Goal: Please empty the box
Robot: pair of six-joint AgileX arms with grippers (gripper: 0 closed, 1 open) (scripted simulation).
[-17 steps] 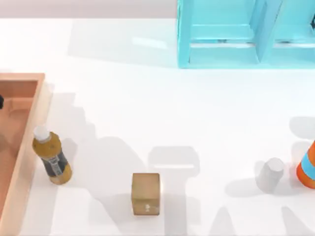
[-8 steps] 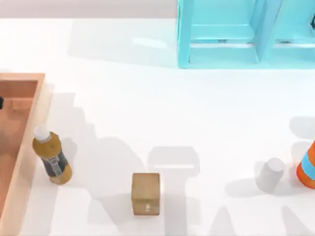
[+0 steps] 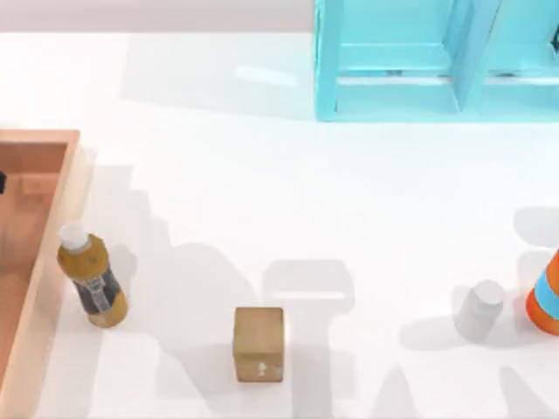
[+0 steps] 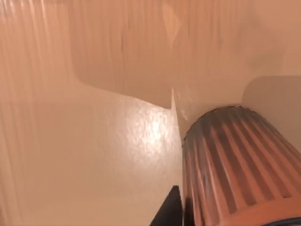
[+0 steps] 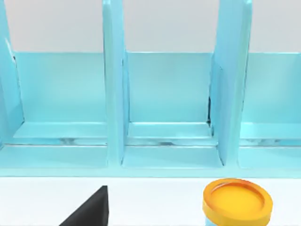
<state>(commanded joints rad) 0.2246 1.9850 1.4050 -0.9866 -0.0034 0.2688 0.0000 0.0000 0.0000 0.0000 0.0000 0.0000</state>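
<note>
Here, the box (image 3: 54, 253) sits at the worktop's left edge, cut off; a bottle (image 3: 91, 278) lies just beside its rim, a tan cube (image 3: 258, 343) nearby. My left wrist view shows the box floor and a ribbed cup (image 4: 240, 165); either pincer's opening, I cannot tell.

A white bench (image 3: 288, 183) is lying under bright light, showing soft shadows. A turquoise shelf unit (image 3: 393, 96) with upright dividers is standing at its far edge.
</note>
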